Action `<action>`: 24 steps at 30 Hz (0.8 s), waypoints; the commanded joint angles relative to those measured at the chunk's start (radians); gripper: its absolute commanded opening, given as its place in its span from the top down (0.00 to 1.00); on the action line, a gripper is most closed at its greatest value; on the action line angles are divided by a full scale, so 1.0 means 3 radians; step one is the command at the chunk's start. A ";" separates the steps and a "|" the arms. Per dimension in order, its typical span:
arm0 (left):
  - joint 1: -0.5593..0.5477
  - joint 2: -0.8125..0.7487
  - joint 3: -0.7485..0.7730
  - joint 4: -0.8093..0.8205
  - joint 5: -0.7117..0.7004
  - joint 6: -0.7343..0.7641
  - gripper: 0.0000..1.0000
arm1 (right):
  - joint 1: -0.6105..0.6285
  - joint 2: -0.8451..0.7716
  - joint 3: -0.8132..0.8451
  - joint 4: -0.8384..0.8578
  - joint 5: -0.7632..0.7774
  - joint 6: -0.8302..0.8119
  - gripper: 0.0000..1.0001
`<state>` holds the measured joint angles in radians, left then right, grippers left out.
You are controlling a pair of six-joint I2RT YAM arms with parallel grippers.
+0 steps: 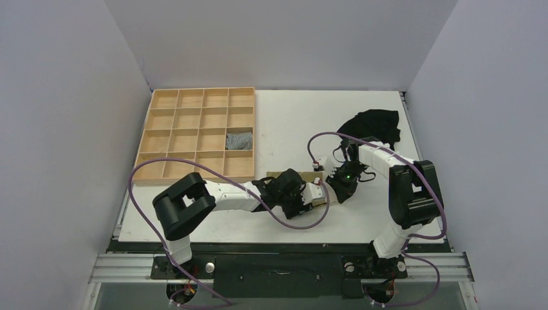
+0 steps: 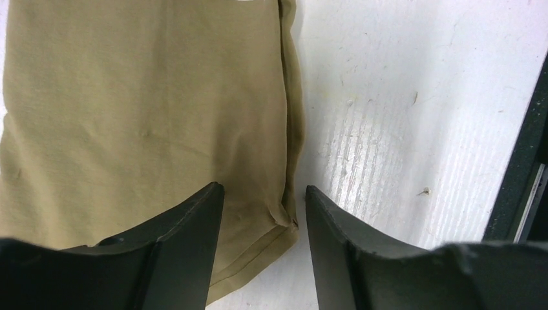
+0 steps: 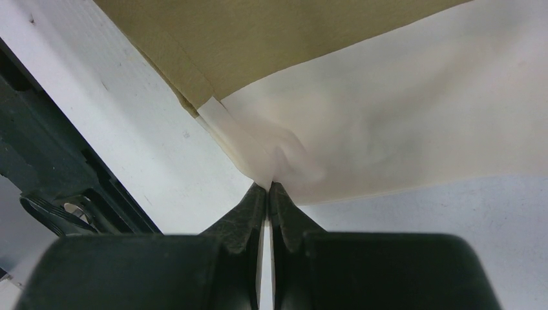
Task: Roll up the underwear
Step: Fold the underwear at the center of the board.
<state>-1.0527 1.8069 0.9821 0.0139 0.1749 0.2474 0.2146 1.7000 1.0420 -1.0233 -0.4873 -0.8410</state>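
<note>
- Lying on the white table (image 1: 284, 116), the underwear (image 2: 142, 103) is between the two arms, in the near middle of the surface and just right of the wooden tray's near right corner.
- In the top view both wrists cover most of it, and only small khaki parts show.
- The left gripper (image 2: 263, 194) is over the khaki part with its jaws apart. One finger (image 2: 187, 245) stands above the fabric and the other above bare table, so the folded edge of the garment runs between them.
- I cannot tell if these fingers touch the cloth or only hover over it.
- The right gripper (image 3: 267, 187) is closed — its two tips meet on the corner of the cream-white panel, and the cloth is puckered at that place.
- In the right wrist view, the cream-white panel joins the khaki part along a straight seam, and a narrow band runs along the edge.
- A small grey-blue striped cloth roll (image 1: 239, 141) sits in one compartment of the tray, in the right column, third row from the far side.
- A black garment (image 1: 375, 124) lies crumpled at the far right of the table, well apart from the underwear.
</note>
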 commanded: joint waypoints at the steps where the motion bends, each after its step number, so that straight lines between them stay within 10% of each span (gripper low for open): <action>1: -0.0028 0.0034 0.0151 0.0013 0.0025 0.0024 0.57 | -0.0024 0.0037 0.0101 -0.0005 -0.0064 -0.0051 1.00; 8: -0.0029 0.0046 0.0194 -0.0041 0.0079 0.0022 1.00 | -0.0025 0.0043 0.0103 -0.0007 -0.0063 -0.0038 1.00; 24: -0.0035 -0.0085 0.0450 -0.0791 0.0476 0.0264 1.00 | 0.0006 -0.0263 -0.0078 -0.0112 -0.0110 -0.0006 1.00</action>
<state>-1.0580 1.8179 1.0500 -0.1234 0.2428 0.2905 0.2150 1.6894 1.0370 -1.0271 -0.4885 -0.8398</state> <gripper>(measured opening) 0.017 0.007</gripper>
